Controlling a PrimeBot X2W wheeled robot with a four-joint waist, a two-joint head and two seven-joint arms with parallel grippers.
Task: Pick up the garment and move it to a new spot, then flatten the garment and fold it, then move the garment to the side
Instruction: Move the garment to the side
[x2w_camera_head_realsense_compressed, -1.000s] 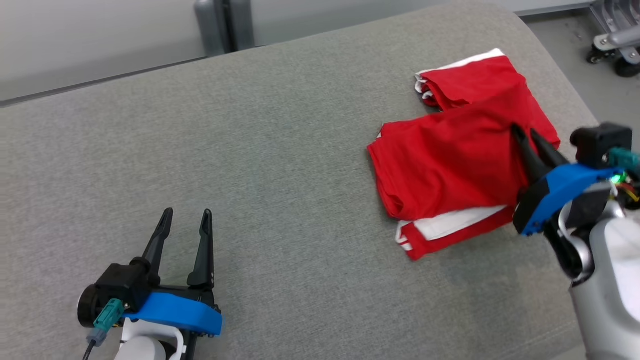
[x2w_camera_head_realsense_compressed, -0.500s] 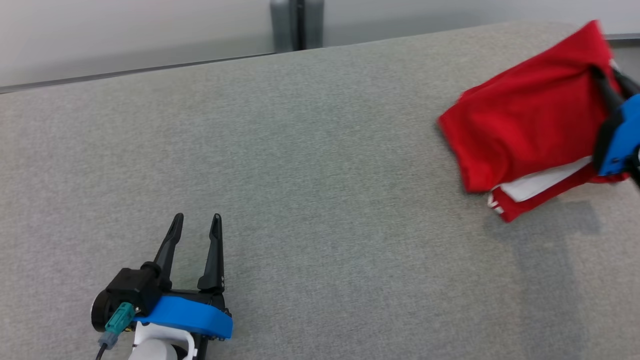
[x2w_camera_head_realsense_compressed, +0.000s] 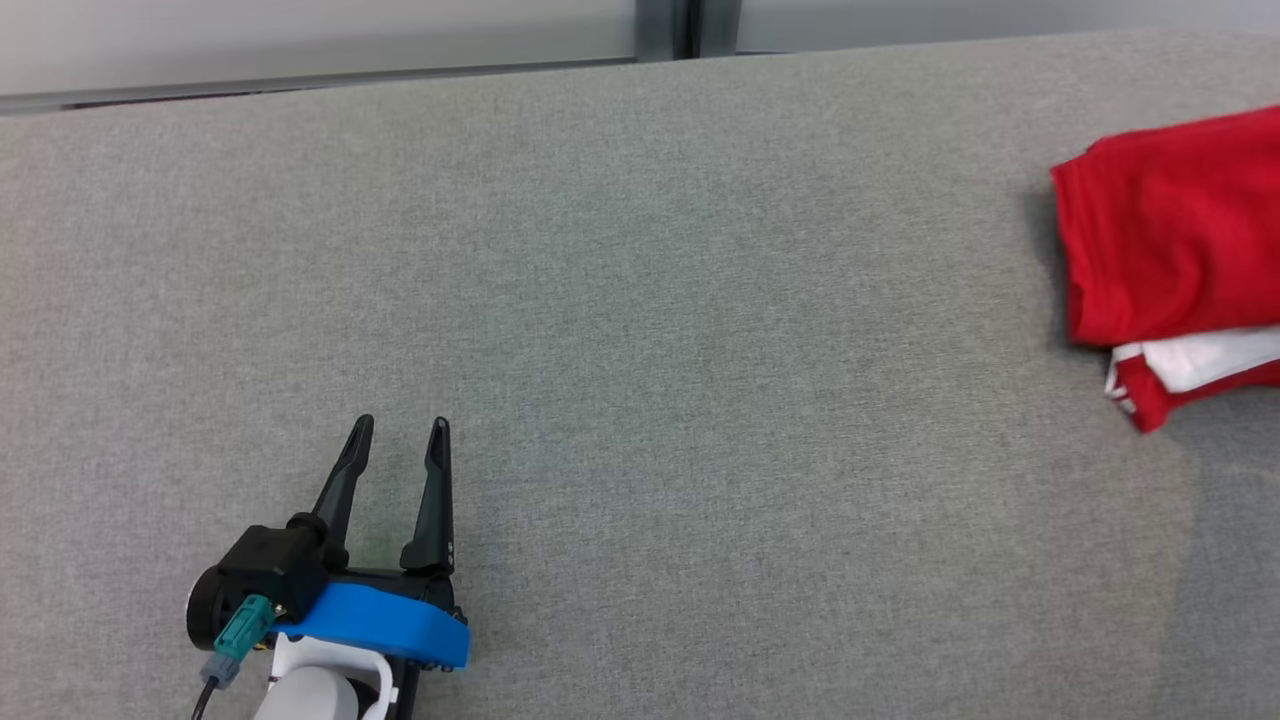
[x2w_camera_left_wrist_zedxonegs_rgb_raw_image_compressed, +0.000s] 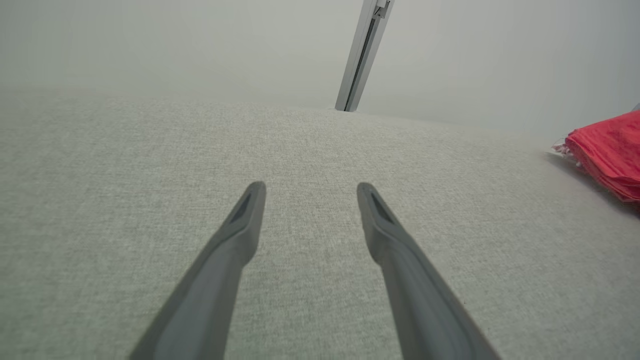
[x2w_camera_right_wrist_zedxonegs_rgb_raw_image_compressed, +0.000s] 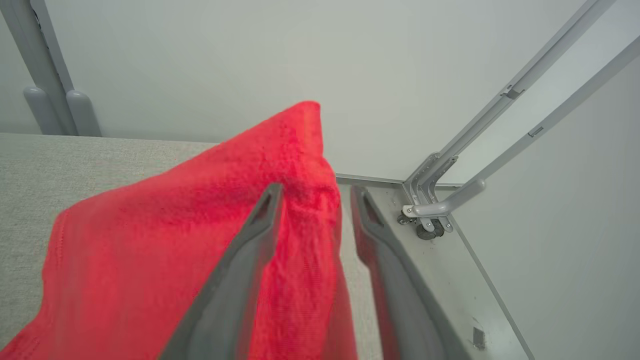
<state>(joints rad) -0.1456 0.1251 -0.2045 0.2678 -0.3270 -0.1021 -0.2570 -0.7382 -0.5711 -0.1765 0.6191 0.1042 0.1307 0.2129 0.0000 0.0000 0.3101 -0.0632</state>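
Note:
The garment (x2w_camera_head_realsense_compressed: 1170, 240) is a folded red cloth with white trim. It lies on the grey cushioned surface (x2w_camera_head_realsense_compressed: 640, 300) and is cut off by the right edge of the head view. From the left wrist it appears as a red stack (x2w_camera_left_wrist_zedxonegs_rgb_raw_image_compressed: 607, 150) far to the right. In the right wrist view my right gripper (x2w_camera_right_wrist_zedxonegs_rgb_raw_image_compressed: 316, 189) has its fingers parted around a raised peak of the red garment (x2w_camera_right_wrist_zedxonegs_rgb_raw_image_compressed: 175, 225). The cloth rests against the left finger, with a slim gap to the other. My left gripper (x2w_camera_head_realsense_compressed: 400, 430) stands open and empty at the lower left, far from the cloth; its fingers (x2w_camera_left_wrist_zedxonegs_rgb_raw_image_compressed: 310, 187) hover over bare fabric.
A pale wall runs behind the surface, with a grey post (x2w_camera_head_realsense_compressed: 668, 25) at the top. Beyond the surface's right end, the right wrist view shows grey floor and a wheeled metal frame (x2w_camera_right_wrist_zedxonegs_rgb_raw_image_compressed: 435, 210) with slanting bars.
The head camera has swung, shifting the whole picture. My right gripper carried the garment toward the surface's right end, and its jaws have parted from their grip. The left gripper stays open.

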